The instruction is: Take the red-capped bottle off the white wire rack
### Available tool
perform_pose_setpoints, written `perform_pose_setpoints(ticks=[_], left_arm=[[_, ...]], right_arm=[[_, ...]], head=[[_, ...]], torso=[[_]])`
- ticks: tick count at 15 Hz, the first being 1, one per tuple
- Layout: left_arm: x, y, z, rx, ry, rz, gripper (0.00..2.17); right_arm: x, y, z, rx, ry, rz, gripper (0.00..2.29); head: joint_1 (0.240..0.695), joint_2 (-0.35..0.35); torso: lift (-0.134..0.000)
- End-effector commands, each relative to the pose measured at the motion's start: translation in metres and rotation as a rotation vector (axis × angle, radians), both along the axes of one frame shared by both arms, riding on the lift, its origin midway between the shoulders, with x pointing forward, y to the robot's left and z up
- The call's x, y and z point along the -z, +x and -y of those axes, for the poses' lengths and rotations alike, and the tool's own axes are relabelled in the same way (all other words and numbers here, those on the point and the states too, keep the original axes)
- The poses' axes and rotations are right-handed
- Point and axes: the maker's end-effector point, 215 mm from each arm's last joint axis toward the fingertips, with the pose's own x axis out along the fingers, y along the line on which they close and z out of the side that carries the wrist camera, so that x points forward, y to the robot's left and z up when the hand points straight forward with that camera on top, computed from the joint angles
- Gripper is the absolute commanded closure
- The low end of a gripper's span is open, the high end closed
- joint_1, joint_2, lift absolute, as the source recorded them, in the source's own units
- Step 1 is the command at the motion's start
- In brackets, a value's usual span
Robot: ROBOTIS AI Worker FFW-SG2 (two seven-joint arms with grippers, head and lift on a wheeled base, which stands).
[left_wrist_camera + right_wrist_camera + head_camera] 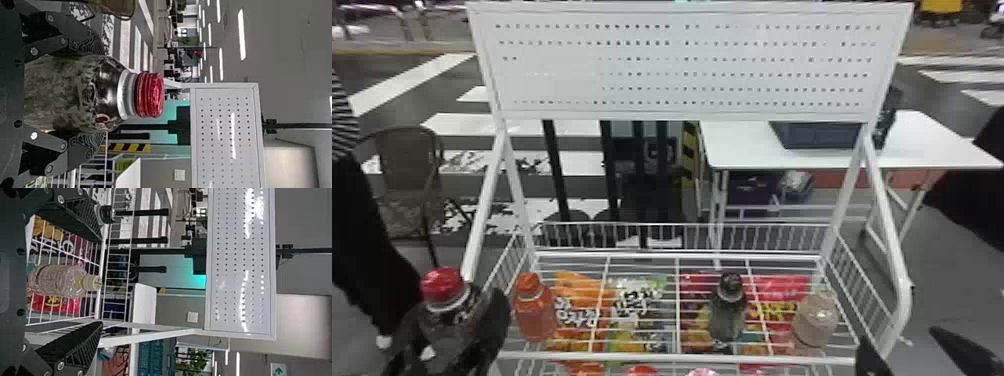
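Observation:
At the lower left of the head view, my left gripper [457,335] holds the red-capped bottle [443,295] upright, left of the white wire rack [652,358]. In the left wrist view the red-capped bottle [105,92] has a clear neck and dark contents, and my left gripper [92,94] is shut on its body from both sides. My right gripper [907,345] is at the lower right of the head view, its fingers wide apart. In the right wrist view my right gripper [101,282] is open, with a pale-capped bottle [58,281] beyond the gap.
On the rack stand an orange bottle [534,312], a dark-capped bottle [728,312] and a clear bottle [814,320]. Colourful snack bags [637,310] lie below the wires. Slanted white posts [887,215] carry a perforated board [682,65]. A white table [742,150] stands behind.

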Motion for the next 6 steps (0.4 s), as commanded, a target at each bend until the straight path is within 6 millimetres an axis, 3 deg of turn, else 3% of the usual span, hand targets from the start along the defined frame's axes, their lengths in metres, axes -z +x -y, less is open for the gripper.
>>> perform_pose_setpoints(ticks=[1,6], left_arm=[[-0.0022,0.0003,-0.0009,-0.001,0.002,0.004,1.48],[-0.0046,0.0002,-0.0056,-0.008,0.010,0.007,1.48]], right_arm=[[-0.0018,-0.0009,-0.0002,0.000,0.001,0.007,0.14],[-0.0019,-0.0006,-0.0001,0.000,0.004,0.011,0.14]], head=[[0.499,0.000],[0.499,0.000]], torso=[[0.000],[0.000]])
